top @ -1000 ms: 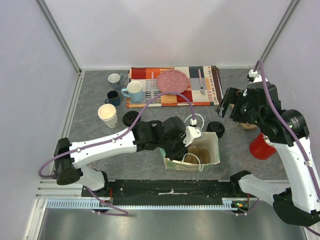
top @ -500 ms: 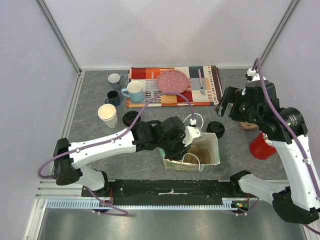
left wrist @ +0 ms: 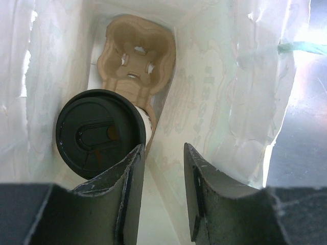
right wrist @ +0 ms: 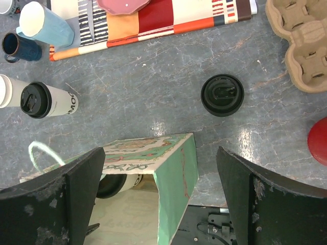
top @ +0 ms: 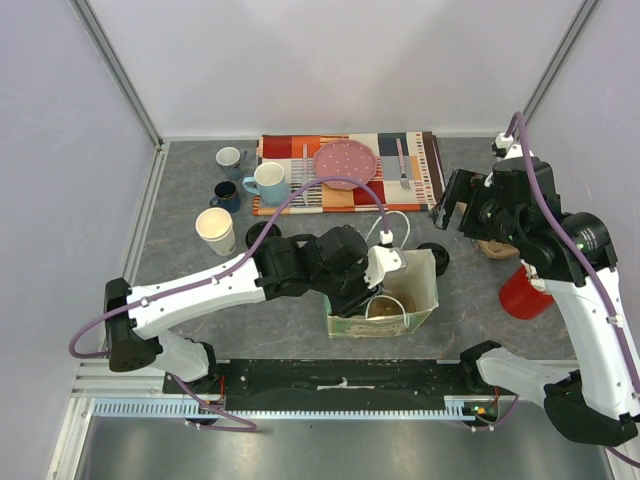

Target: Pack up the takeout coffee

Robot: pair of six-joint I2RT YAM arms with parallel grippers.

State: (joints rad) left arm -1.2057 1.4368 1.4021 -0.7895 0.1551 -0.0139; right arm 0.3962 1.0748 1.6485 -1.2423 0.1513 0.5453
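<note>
On the bench (top: 180, 200), the paper bag (top: 420, 290) stood squarer than a second earlier, and the left end effector (left wrist: 162, 150) had risen slightly, still inside the bag's opening, slightly parted and empty. The right end effector (right wrist: 159, 153) hung wide open, holding nothing. One lidded cup (left wrist: 99, 133) sat inside the bag, apparently delivered. A second lidded cup (right wrist: 48, 100) waited outside. The first cup's base was hidden, so its seating in the cardboard carrier (left wrist: 135, 56) was unclear.

Cup w/ lid (left wrist: 99, 133) in bag (left wrist: 225, 102), 2nd cup (right wrist: 48, 100) outside

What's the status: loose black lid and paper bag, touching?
Apart. Right wrist view shows bare tabletop between the loose black lid and the paper bag.
</note>
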